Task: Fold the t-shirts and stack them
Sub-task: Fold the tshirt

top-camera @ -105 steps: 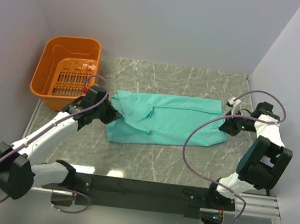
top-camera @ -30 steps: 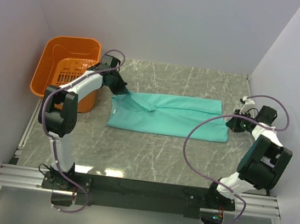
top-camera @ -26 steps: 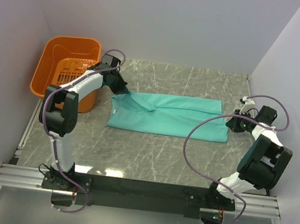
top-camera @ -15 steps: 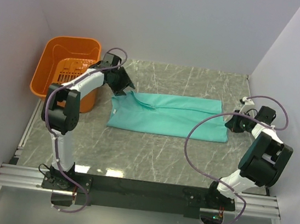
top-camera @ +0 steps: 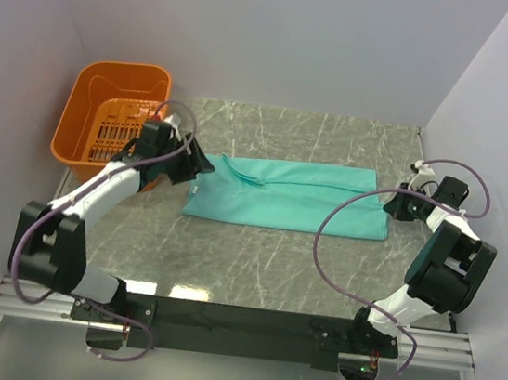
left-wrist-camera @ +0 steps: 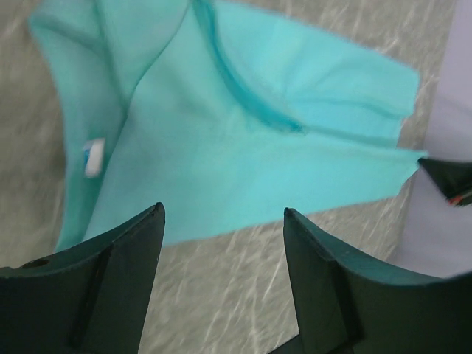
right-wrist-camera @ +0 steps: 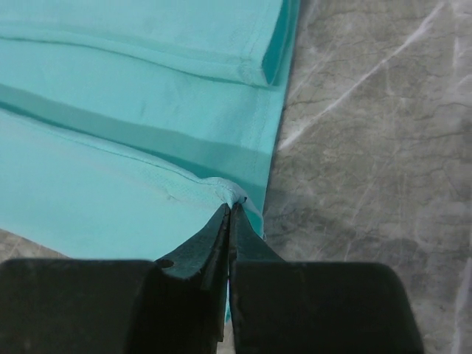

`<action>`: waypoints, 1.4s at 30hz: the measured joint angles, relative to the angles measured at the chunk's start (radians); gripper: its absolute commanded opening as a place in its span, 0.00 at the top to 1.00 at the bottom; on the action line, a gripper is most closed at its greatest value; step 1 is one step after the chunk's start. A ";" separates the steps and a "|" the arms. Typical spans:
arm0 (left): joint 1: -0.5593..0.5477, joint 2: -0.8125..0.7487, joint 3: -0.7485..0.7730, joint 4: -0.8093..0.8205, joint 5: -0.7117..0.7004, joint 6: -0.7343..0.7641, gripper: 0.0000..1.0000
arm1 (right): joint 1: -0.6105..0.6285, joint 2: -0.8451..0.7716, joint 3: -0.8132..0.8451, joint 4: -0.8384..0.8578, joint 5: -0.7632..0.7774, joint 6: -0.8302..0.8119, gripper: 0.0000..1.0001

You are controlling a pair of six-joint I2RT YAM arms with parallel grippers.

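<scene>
The teal-green t-shirt (top-camera: 286,194) lies flat on the marble table as a long band folded lengthwise. Its white neck label (left-wrist-camera: 92,157) shows at the left end. My left gripper (top-camera: 190,167) hovers open just off that left end, with nothing between its fingers (left-wrist-camera: 118,258); under them I see bare table and the shirt's near edge (left-wrist-camera: 243,199). My right gripper (top-camera: 391,205) sits at the shirt's right end. It is shut on a pinch of the hem (right-wrist-camera: 234,198), which puckers up at the fingertips.
An orange plastic basket (top-camera: 125,68) stands at the back left, close behind my left arm. The right arm's purple cable (top-camera: 325,220) loops over the shirt's right part. Walls close in on the table at the back and on both sides.
My left gripper opened, let go of the shirt's collar end and drew back toward the near left. The shirt has settled flat. The right gripper stays put on the hem.
</scene>
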 measured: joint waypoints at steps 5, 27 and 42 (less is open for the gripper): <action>0.000 -0.167 -0.239 0.030 -0.010 0.017 0.29 | 0.010 0.018 0.039 0.013 0.050 0.059 0.70; -0.082 -0.233 -0.430 0.100 -0.146 0.019 0.41 | 0.010 -0.063 0.040 -0.175 0.005 -0.125 0.54; -0.110 -0.188 -0.378 0.095 -0.304 0.060 0.40 | 0.010 -0.071 -0.013 -0.196 0.023 -0.148 0.55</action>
